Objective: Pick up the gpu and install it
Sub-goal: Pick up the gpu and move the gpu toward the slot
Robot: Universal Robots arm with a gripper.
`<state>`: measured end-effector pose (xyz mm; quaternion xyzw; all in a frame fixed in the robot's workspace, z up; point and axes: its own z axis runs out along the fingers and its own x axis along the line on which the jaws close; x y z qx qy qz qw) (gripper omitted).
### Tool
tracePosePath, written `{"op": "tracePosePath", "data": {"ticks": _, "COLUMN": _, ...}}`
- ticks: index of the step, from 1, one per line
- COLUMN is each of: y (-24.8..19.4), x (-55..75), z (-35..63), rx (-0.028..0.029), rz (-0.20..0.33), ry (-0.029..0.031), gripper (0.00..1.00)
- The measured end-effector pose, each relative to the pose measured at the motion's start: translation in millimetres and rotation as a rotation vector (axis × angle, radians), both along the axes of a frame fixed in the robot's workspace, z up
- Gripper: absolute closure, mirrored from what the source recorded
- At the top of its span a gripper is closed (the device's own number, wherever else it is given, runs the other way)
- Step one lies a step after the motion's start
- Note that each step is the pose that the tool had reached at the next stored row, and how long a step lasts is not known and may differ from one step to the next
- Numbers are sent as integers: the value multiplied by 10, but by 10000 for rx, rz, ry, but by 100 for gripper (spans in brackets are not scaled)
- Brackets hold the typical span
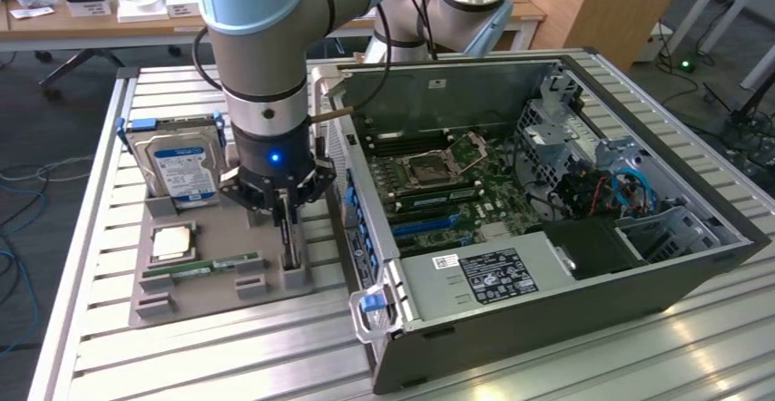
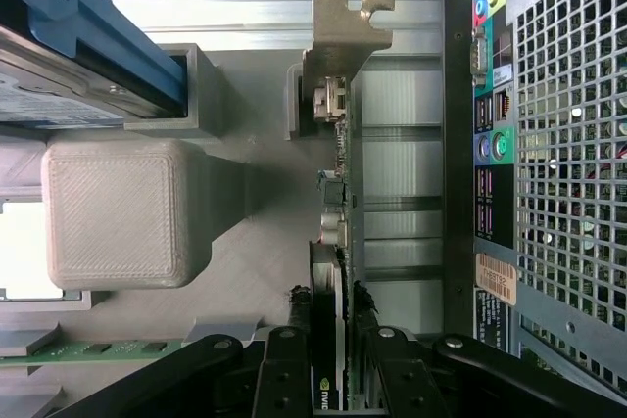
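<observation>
The gpu [image 1: 289, 243] is a thin dark card standing on its edge in a slot of the grey holder tray [image 1: 206, 299], just beside the open computer case [image 1: 678, 265]. My gripper [image 1: 285, 212] points straight down over it. In the wrist view the two black fingers [image 2: 294, 359] press against both faces of the gpu [image 2: 339, 203], so my gripper [image 2: 333, 340] is shut on the card. The card's pale metal bracket [image 2: 343, 31] sticks out at its far end. Its lower edge still sits at the tray.
On the tray are a silver hard drive [image 1: 181, 167] standing upright, a square processor [image 1: 173, 240] and a green memory stick [image 1: 200, 267]. The case's motherboard [image 1: 448, 183] with blue slots lies open. The case's rear ports [image 2: 490, 144] are close to the card.
</observation>
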<state>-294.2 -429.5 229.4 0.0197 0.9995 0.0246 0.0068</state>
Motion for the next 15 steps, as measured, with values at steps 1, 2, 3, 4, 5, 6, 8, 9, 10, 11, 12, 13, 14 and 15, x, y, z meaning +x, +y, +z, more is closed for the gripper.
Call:
{"op": "tracePosePath", "data": {"ticks": 1, "y": 0, "x": 0, "z": 0, "rx": 0, "rz": 0, "ry": 0, "gripper": 74}}
{"op": "tracePosePath", "data": {"ticks": 2, "y": 0, "x": 0, "z": 0, "rx": -1, "rz": 0, "ry": 0, "gripper": 74}}
{"op": "tracePosePath", "data": {"ticks": 3, "y": 0, "x": 0, "z": 0, "rx": -1, "rz": 0, "ry": 0, "gripper": 74}}
{"op": "tracePosePath", "data": {"ticks": 4, "y": 0, "x": 0, "z": 0, "rx": -1, "rz": 0, "ry": -1, "gripper": 74}}
{"op": "tracePosePath", "data": {"ticks": 5, "y": 0, "x": 0, "z": 0, "rx": 0, "rz": 0, "ry": -1, "gripper": 74}}
{"op": "tracePosePath", "data": {"ticks": 6, "y": 0, "x": 0, "z": 0, "rx": -1, "rz": 0, "ry": -1, "gripper": 74}}
{"op": "tracePosePath", "data": {"ticks": 8, "y": 0, "x": 0, "z": 0, "rx": 0, "rz": 0, "ry": 0, "gripper": 74}}
{"op": "tracePosePath", "data": {"ticks": 9, "y": 0, "x": 0, "z": 0, "rx": -1, "rz": 0, "ry": 0, "gripper": 74}}
{"op": "tracePosePath", "data": {"ticks": 10, "y": 0, "x": 0, "z": 0, "rx": 0, "rz": 0, "ry": -1, "gripper": 74}}
{"op": "tracePosePath", "data": {"ticks": 11, "y": 0, "x": 0, "z": 0, "rx": 0, "rz": 0, "ry": -1, "gripper": 74}}
{"op": "tracePosePath", "data": {"ticks": 12, "y": 0, "x": 0, "z": 0, "rx": 0, "rz": 0, "ry": -2, "gripper": 74}}
{"op": "tracePosePath", "data": {"ticks": 13, "y": 0, "x": 1, "z": 2, "rx": 2, "rz": -1, "ry": -4, "gripper": 74}}
{"op": "tracePosePath", "data": {"ticks": 14, "y": 0, "x": 1, "z": 4, "rx": 3, "rz": 0, "ry": -5, "gripper": 74}}
{"op": "tracePosePath", "data": {"ticks": 15, "y": 0, "x": 0, "z": 12, "rx": 0, "rz": 0, "ry": -1, "gripper": 74}}
